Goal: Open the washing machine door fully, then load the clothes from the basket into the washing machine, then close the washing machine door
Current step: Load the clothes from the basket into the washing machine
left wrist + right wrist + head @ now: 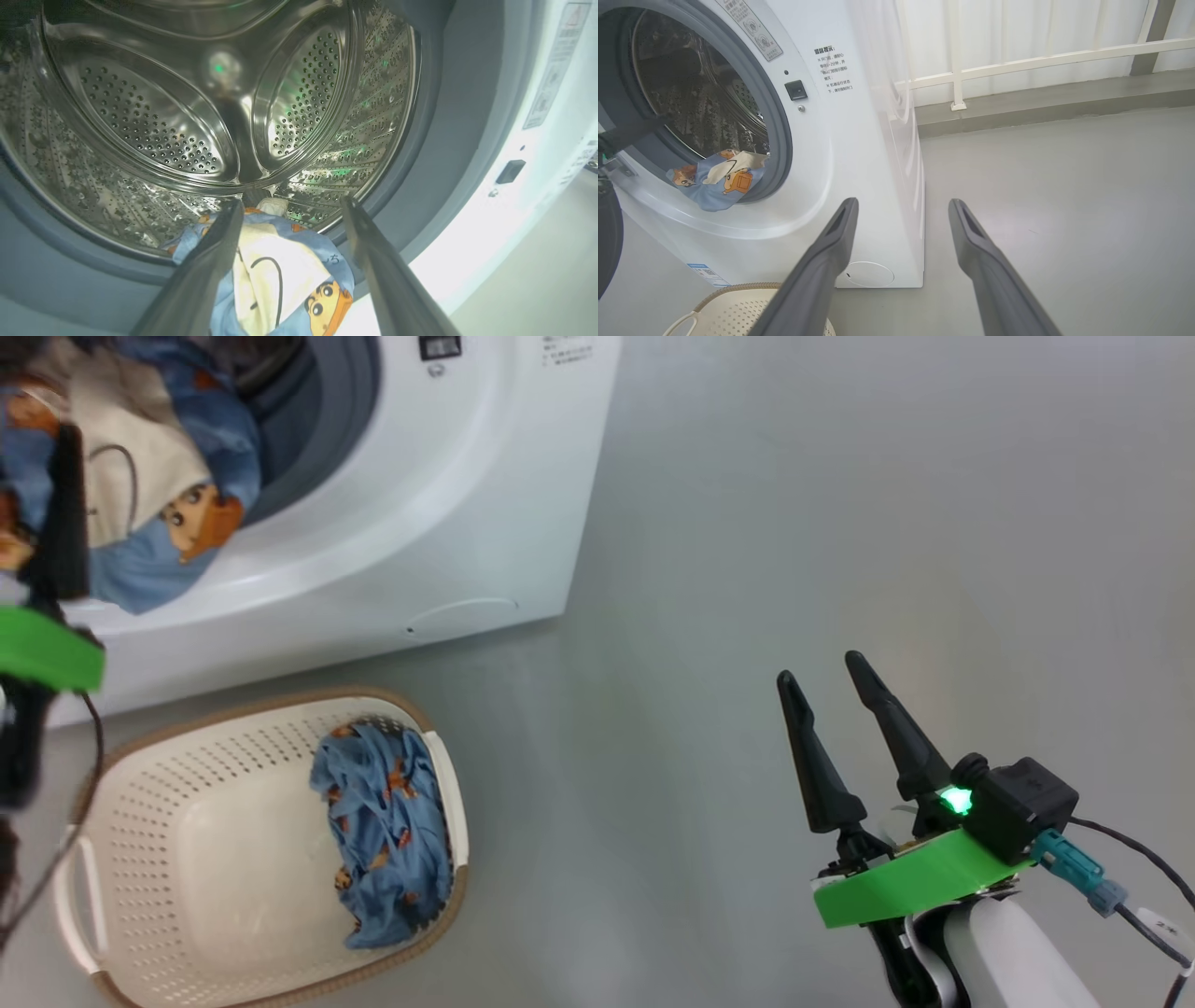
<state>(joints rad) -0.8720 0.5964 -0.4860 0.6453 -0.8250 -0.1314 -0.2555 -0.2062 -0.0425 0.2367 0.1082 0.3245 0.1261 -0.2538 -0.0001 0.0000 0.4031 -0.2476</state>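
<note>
On grey floor (840,504), basket (187,784), washing machine (485,523)

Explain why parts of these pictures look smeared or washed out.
Head view: the left gripper is blurred. Left wrist view: green glints speckle the drum, and the washing machine glares white. Right wrist view: sharp, evenly lit.

"温馨提示" notice (834,69) on washing machine (859,163)
</note>
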